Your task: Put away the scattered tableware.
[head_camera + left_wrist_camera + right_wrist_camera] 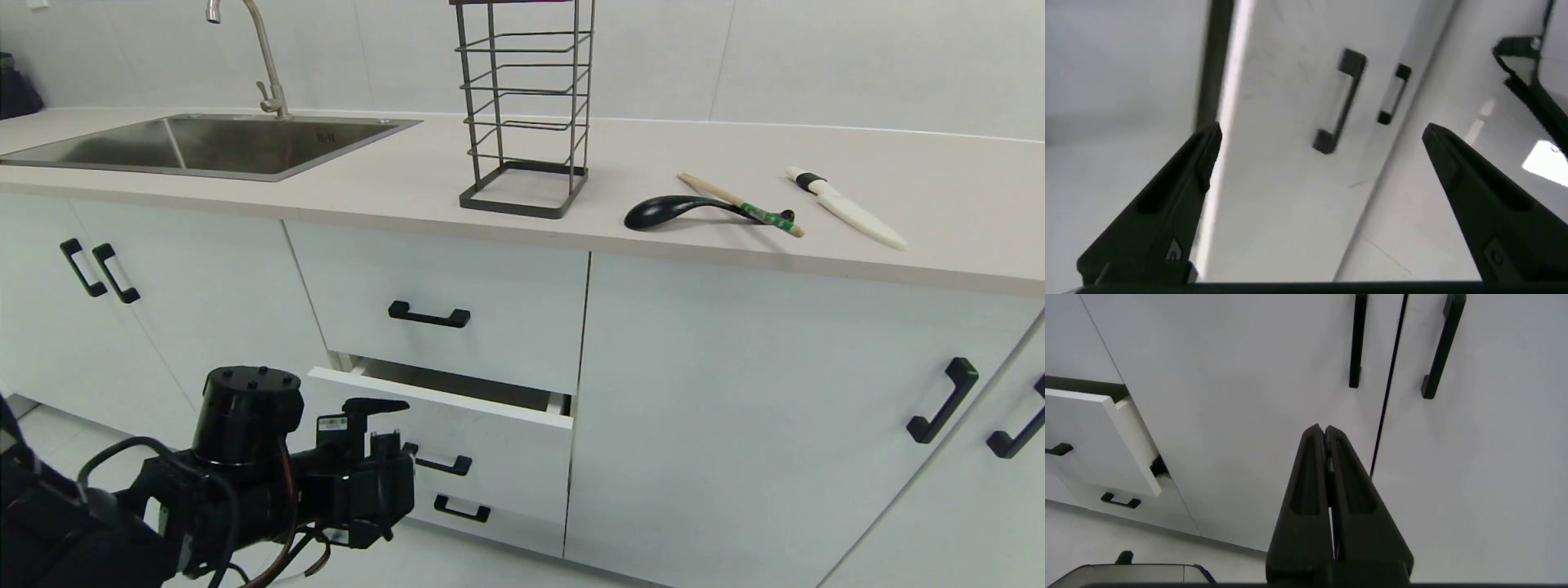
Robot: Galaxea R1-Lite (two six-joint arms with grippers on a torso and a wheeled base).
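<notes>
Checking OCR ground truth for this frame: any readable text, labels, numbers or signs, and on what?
No text here can be read, so nothing is quoted.
White sticker on the left gripper: print too small to read.
Small mark on the sink inner wall: blurred, unreadable.
Embossed marks on the left gripper's fingers: blurred, unreadable.
Spoon, knife, rack: no print visible.
</notes>
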